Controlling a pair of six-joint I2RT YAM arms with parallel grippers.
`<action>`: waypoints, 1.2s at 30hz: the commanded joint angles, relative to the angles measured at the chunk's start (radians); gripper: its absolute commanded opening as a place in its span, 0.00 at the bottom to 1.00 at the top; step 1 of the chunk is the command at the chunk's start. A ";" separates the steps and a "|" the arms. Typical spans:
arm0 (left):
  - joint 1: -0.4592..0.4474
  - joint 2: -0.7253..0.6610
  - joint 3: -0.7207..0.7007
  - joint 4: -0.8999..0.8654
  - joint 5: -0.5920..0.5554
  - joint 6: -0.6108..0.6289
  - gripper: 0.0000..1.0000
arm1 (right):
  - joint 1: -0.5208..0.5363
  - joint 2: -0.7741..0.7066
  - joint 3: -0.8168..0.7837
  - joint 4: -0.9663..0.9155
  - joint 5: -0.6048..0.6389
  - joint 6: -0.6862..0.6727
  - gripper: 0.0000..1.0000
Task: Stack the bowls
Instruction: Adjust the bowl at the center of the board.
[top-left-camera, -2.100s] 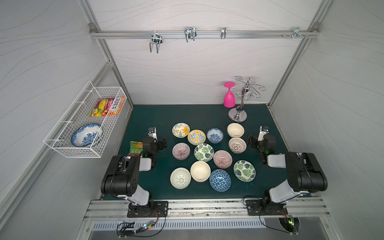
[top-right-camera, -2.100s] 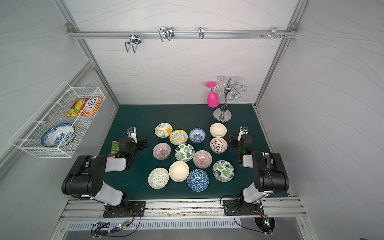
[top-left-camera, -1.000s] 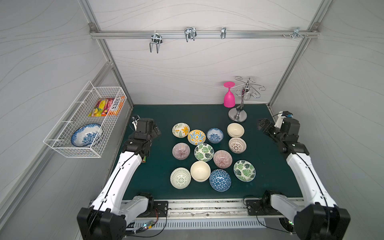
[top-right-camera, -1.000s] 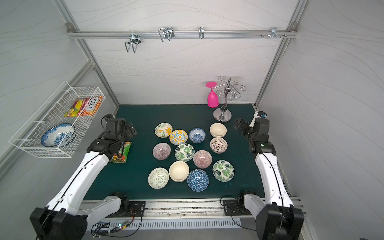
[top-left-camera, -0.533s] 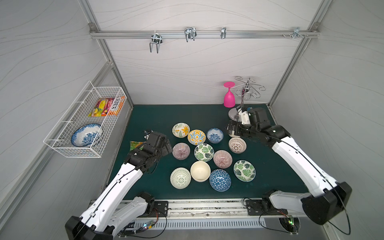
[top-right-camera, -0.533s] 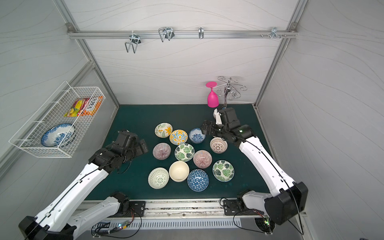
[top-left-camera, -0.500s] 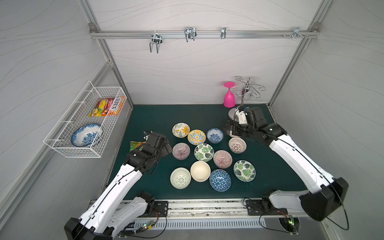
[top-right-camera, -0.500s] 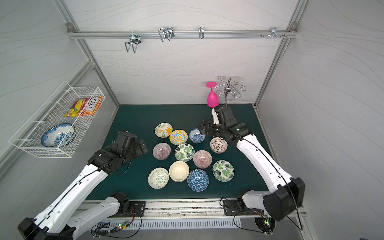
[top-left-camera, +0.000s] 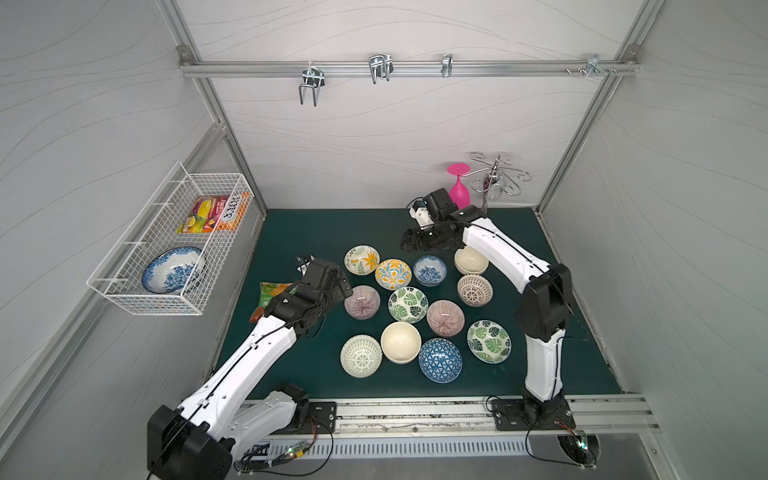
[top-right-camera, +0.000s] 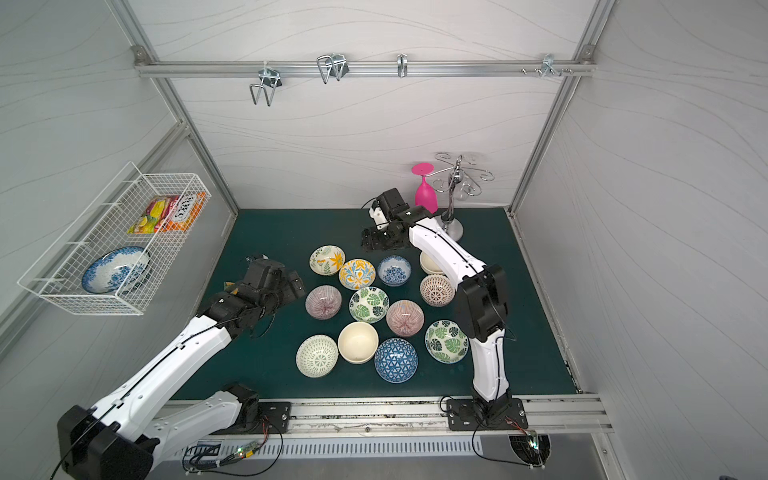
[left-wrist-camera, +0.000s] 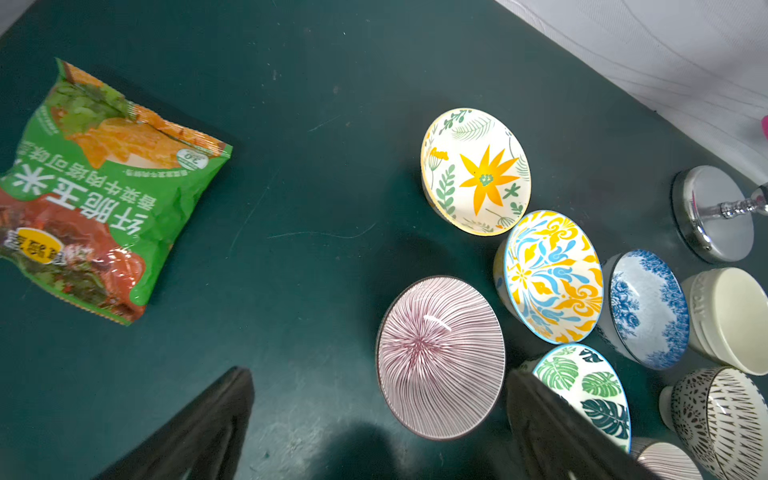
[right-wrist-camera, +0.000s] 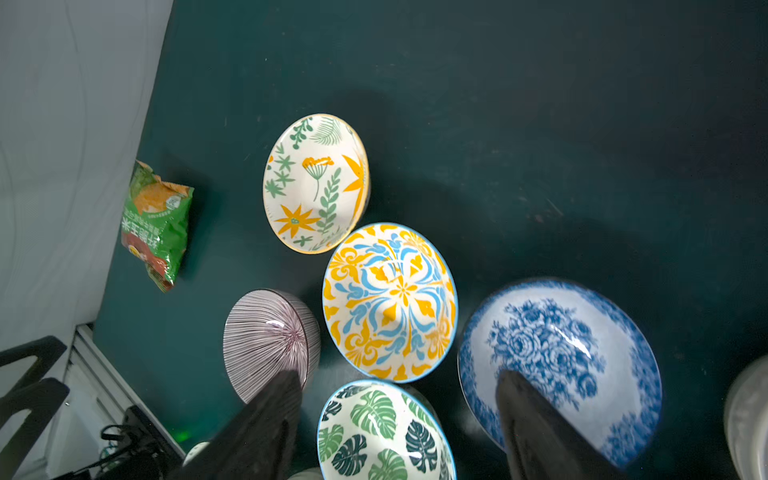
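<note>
Several small bowls sit apart on the green mat, none stacked. My left gripper hangs open just left of a pink-striped bowl. In the left wrist view the left gripper straddles part of that pink-striped bowl without touching it. My right gripper hovers open above the mat behind the small blue-floral bowl. In the right wrist view the right gripper is empty, over a green-leaf bowl and a yellow-and-blue bowl.
A snack bag lies on the mat under my left arm. A wire basket on the left wall holds a blue-and-white dish and packets. A pink glass and a metal rack stand at the back right.
Both arms have risen from the mat's sides and reached over the bowls. The right gripper swept left past the cream bowl; the left gripper edged right toward the pink-striped bowl.
</note>
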 joint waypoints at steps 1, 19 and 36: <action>0.015 0.021 -0.004 0.138 0.022 0.039 1.00 | 0.018 0.100 0.130 -0.129 -0.037 -0.097 0.74; 0.111 0.039 -0.068 0.193 0.124 -0.028 1.00 | 0.019 0.288 0.202 -0.093 -0.149 -0.237 0.61; 0.122 0.063 -0.063 0.193 0.144 -0.034 1.00 | 0.003 0.328 0.184 -0.070 -0.103 -0.247 0.59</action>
